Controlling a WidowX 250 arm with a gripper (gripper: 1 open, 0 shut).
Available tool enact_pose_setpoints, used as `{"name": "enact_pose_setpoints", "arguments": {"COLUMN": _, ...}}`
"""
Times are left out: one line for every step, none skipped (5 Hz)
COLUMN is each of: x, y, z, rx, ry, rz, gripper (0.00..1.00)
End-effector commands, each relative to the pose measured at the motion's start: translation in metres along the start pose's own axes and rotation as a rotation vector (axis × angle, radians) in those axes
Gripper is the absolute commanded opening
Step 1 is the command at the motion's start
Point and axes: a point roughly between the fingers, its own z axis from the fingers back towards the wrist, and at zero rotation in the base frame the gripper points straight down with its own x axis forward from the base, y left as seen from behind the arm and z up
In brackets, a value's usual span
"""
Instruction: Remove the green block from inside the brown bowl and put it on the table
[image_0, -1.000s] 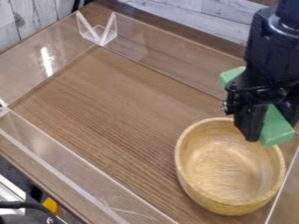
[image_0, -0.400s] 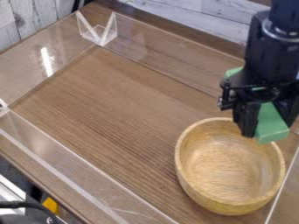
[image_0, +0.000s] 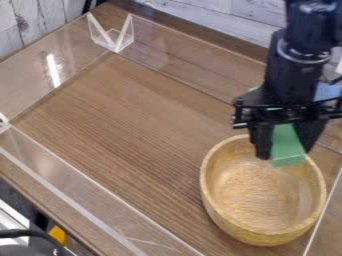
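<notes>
My black gripper (image_0: 285, 150) points straight down and is shut on the green block (image_0: 290, 146), which hangs upright between the fingers. The block's lower end hovers over the far inner edge of the brown bowl (image_0: 218, 168), a round tan wooden bowl at the lower right of the table (image_0: 140, 120). No other object shows inside the bowl. The upper part of the block is hidden by the gripper body.
Clear acrylic walls (image_0: 74, 185) edge the tabletop on the left and front, with a clear corner bracket (image_0: 111, 33) at the far left. The bowl sits close to the right edge of the view.
The gripper, still holding the green block, has shifted left and lower, from beside the bowl's right rim to over its far inner edge, and rolled slightly.
</notes>
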Motion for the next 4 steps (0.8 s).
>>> {"name": "enact_pose_setpoints", "arguments": {"x": 0.008, "y": 0.005, "z": 0.015, "rx": -0.021, "ry": -0.013, "rz": -0.082, "gripper": 0.00}}
{"name": "enact_pose_setpoints", "arguments": {"x": 0.010, "y": 0.010, "z": 0.021, "rx": -0.008, "ry": -0.004, "rz": -0.170, "gripper": 0.00}}
{"name": "enact_pose_setpoints", "arguments": {"x": 0.014, "y": 0.016, "z": 0.035, "rx": 0.014, "ry": 0.012, "rz": -0.313, "gripper": 0.00}}
{"name": "enact_pose_setpoints", "arguments": {"x": 0.022, "y": 0.027, "z": 0.056, "rx": 0.031, "ry": 0.019, "rz": -0.492, "gripper": 0.00}}
